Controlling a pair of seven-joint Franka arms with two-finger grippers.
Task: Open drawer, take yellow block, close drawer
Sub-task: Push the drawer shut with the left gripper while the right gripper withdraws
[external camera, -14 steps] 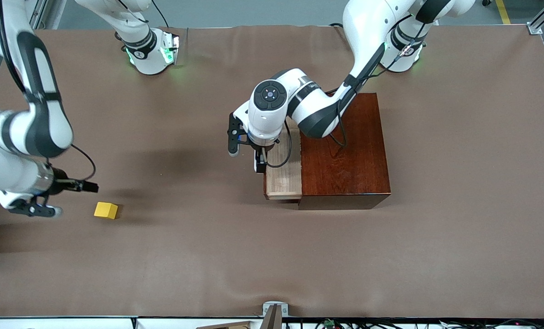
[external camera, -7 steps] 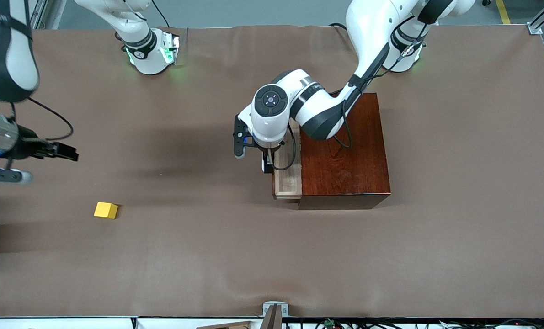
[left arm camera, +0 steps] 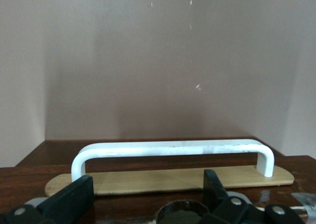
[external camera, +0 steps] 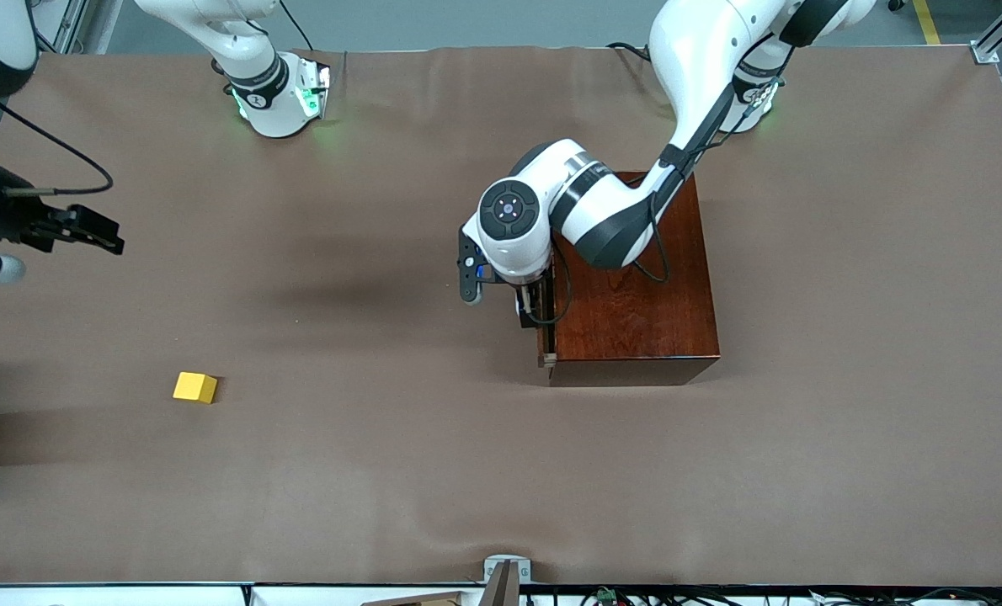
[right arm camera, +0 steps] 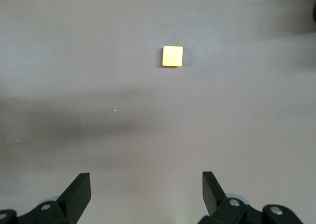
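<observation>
The dark reddish-brown box (external camera: 636,286) stands mid-table. Its drawer (external camera: 545,357) is pushed almost fully in; only a thin pale edge shows. My left gripper (external camera: 530,310) is at the drawer front, open and empty. In the left wrist view its fingers (left arm camera: 74,198) stand wide apart at the dark drawer front (left arm camera: 163,180), just short of the white handle (left arm camera: 173,149). The yellow block (external camera: 195,387) lies on the table toward the right arm's end. My right gripper (external camera: 97,234) is open, empty and raised. The right wrist view shows the block (right arm camera: 173,56) well ahead of the gripper (right arm camera: 145,189).
The brown cloth-covered table (external camera: 400,471) has nothing else on it. The arm bases (external camera: 278,97) stand along the edge farthest from the front camera. A small mount (external camera: 505,576) sits at the nearest edge.
The left gripper pushed the drawer from about a third open to almost shut. The right gripper rose and drew away from the yellow block, which stayed put.
</observation>
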